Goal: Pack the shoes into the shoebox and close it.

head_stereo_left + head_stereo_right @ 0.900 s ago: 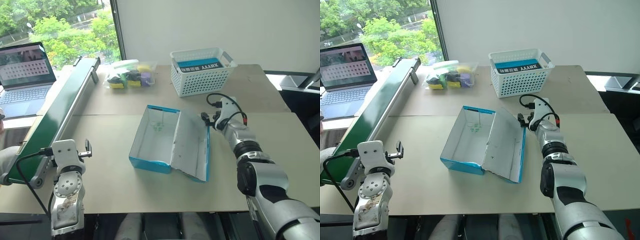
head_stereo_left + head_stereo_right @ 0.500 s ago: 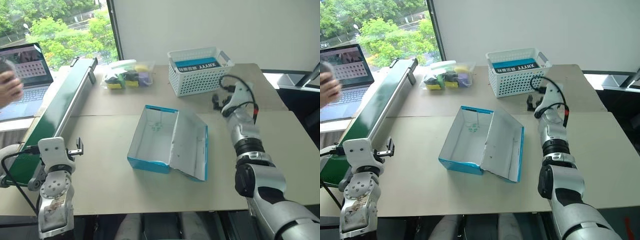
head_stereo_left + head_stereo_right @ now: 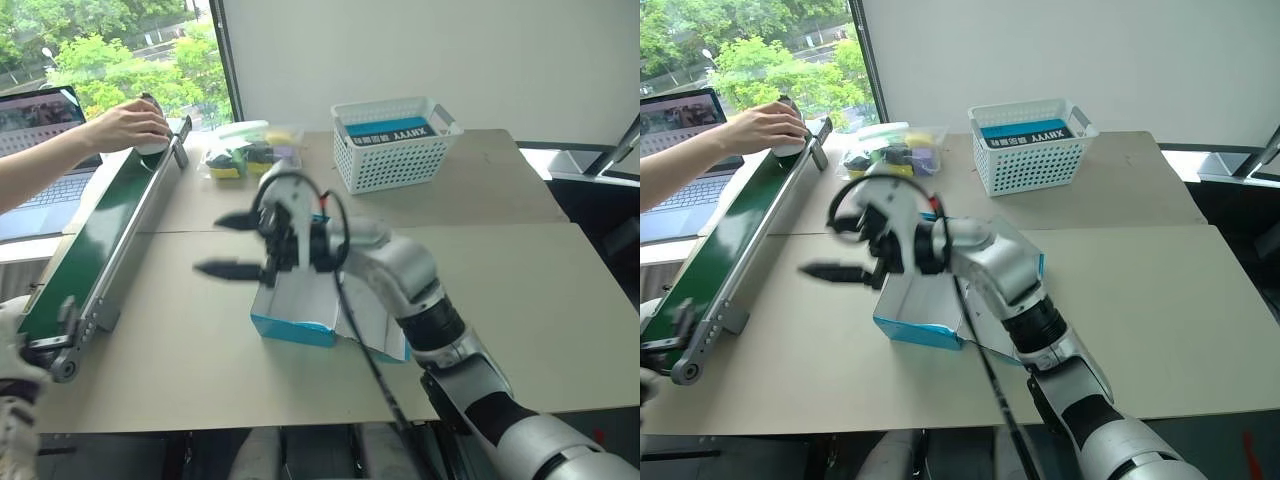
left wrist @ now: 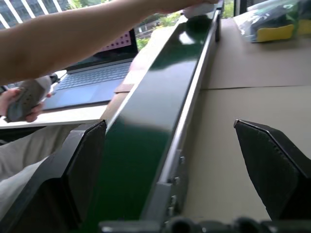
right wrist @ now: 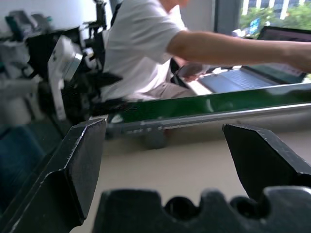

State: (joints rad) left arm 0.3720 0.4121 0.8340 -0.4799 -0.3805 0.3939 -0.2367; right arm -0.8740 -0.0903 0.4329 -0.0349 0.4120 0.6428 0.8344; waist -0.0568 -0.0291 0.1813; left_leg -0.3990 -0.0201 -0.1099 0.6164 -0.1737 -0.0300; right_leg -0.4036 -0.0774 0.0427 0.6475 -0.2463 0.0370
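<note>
Reaching across the open, empty shoebox (image 3: 300,300), the right gripper (image 3: 232,245) spreads its 2 fingers wide, holding nothing. Left gripper (image 4: 170,145), equally open and empty, faces the green conveyor (image 4: 146,116). Beyond, a person's hand (image 3: 125,125) touches a shoe (image 3: 152,145) on the tan table's (image 3: 520,270) conveyor.

right gripper (image 3: 232,245) fingers spread — seemingly empty

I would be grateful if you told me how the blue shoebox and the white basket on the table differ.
The shoebox is bright blue cardboard with solid walls; the basket is white plastic lattice. The shoebox lies open, its white inside bare where it shows, while the basket holds a blue lettered item. The shoebox sits near the table's middle, partly behind the right gripper; the basket stands farther back. Both are rectangular and open-topped.
</note>
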